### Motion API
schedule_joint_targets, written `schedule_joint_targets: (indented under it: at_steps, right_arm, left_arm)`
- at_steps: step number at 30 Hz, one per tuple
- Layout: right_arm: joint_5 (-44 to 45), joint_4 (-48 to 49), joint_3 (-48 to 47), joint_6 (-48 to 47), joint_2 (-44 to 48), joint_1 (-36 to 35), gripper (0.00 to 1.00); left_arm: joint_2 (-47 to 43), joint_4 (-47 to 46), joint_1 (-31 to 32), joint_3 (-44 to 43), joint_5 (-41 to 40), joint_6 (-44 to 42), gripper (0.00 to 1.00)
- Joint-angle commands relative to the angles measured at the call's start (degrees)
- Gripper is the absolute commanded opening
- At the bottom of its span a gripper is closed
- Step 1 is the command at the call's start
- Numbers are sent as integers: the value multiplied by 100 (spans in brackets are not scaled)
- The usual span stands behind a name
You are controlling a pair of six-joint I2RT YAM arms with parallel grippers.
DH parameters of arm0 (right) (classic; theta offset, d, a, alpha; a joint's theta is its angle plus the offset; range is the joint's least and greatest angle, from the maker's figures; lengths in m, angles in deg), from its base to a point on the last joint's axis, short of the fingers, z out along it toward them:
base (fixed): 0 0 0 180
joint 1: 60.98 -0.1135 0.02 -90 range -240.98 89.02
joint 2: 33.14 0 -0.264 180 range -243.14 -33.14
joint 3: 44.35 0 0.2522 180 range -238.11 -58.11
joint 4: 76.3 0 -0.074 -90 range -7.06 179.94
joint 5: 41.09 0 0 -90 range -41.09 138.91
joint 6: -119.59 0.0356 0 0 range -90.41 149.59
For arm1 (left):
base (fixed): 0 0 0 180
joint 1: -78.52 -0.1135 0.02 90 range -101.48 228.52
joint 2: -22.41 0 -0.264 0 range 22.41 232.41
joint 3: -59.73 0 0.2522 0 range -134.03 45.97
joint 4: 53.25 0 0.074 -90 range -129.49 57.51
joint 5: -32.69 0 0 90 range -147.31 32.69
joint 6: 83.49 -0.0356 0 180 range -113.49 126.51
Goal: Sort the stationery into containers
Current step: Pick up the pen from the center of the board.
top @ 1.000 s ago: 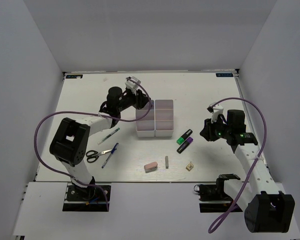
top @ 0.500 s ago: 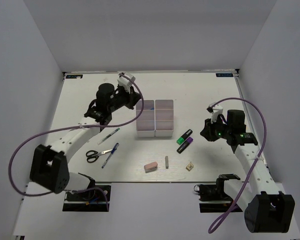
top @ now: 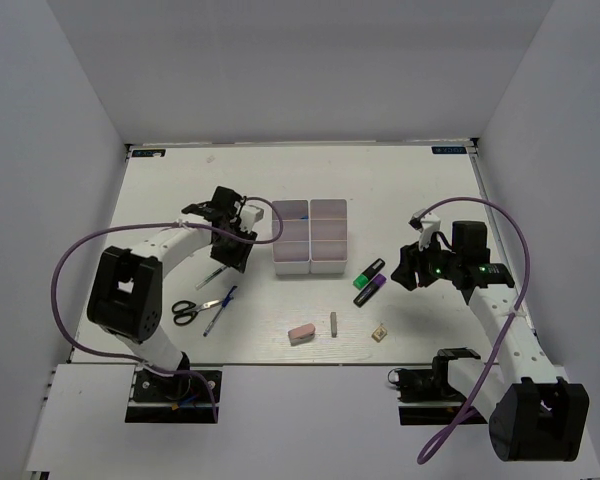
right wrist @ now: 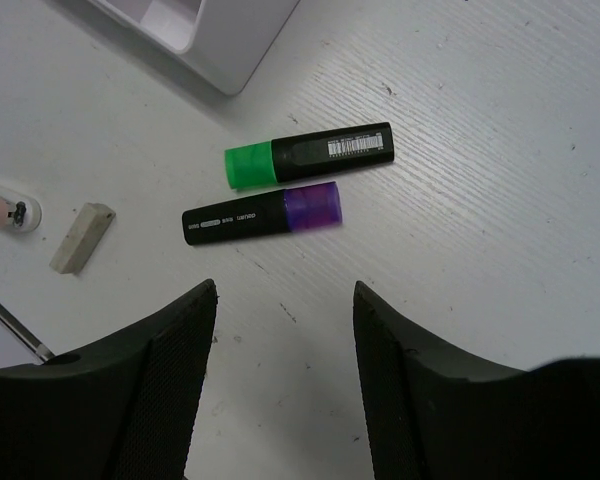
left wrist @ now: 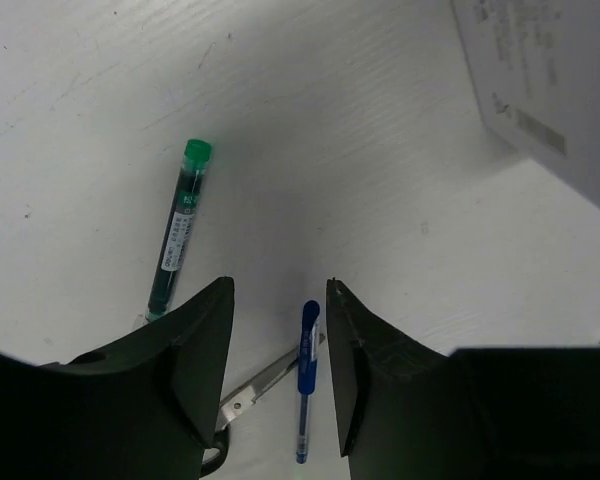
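My left gripper (top: 234, 252) is open and empty, just left of the white compartment tray (top: 328, 266). Below it lie a green-capped pen (top: 217, 272), a blue pen (top: 218, 310) and black-handled scissors (top: 185, 312). In the left wrist view the blue pen (left wrist: 308, 375) shows between my fingers, with a scissors blade (left wrist: 265, 380) and the green-capped pen (left wrist: 180, 225) to the left. My right gripper (top: 405, 272) is open and empty, right of the green highlighter (top: 371, 268) and purple highlighter (top: 370, 290). Both also show in the right wrist view, green (right wrist: 310, 155) and purple (right wrist: 265, 215).
A pink stapler (top: 301, 332), a small grey stick (top: 334, 322) and a tan square piece (top: 380, 332) lie near the table's front edge. The tray's corner shows in the left wrist view (left wrist: 550, 90) and in the right wrist view (right wrist: 210, 30). White walls enclose the table.
My left gripper has swung from beside the tray's far left compartments down toward me, to the spot over the pens. My right gripper has barely moved.
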Motion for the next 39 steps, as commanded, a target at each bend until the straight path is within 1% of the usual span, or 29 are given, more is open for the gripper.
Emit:
schedule_joint_targets:
  at_steps: [1, 3, 7, 11, 18, 20, 22, 24, 25, 26, 28, 29, 30, 32, 34, 36, 39]
  right_arm:
    - [-118, -20, -168, -111, 76, 15, 60]
    - [-118, -29, -177, -103, 41, 15, 60]
    - [-92, -3, -177, -120, 14, 32, 60]
    - [-74, -21, -160, -129, 5, 15, 60]
    - [-65, -21, -160, -138, 5, 15, 60]
    - [-74, -38, -160, -129, 14, 15, 60]
    - [-66, -21, -160, -129, 23, 32, 60]
    - [-83, -12, -160, -129, 14, 24, 60]
    - [-83, -21, -160, -129, 5, 15, 60]
    - [-92, -21, -160, -112, 14, 15, 60]
    - [-83, -29, -168, -111, 40, 33, 60]
    - [-83, -29, -168, -103, 32, 146, 60]
    - [-92, -29, -177, -103, 40, 34, 60]
    - [-92, -38, -177, -94, 49, 15, 60]
    - [-92, -29, -168, -85, 154, 32, 60]
    - [-100, -30, -168, -85, 76, 32, 60]
    - [-109, -29, -160, -103, 67, 32, 65]
  left_arm:
    - [-64, 72, -74, -32, -254, -211, 53]
    - [41, -60, -197, 38, -263, -202, 53]
    - [165, -280, -223, 135, -491, -272, 53]
    - [287, -464, -250, 135, -536, -352, 54]
    - [700, -570, -267, 83, -650, -528, 54]
    - [745, -649, -267, 109, -947, -571, 53]
    - [815, -702, -250, 144, -1028, -589, 53]
    - [850, -746, -285, 179, -1125, -598, 48]
    - [903, -772, -285, 205, -1159, -589, 44]
    - [920, -781, -294, 258, -1247, -589, 34]
    - [973, -842, -285, 346, -1378, -572, 23]
    - [982, -834, -285, 355, -1397, -546, 16]
    - [982, -860, -294, 416, -1441, -528, 15]
    - [982, -843, -302, 408, -1459, -484, 6]
    - [895, -790, -311, 347, -1389, -449, 0]
    - [650, -685, -303, 145, -1292, -274, 0]
    - [131, -667, -311, -189, -951, -19, 0]
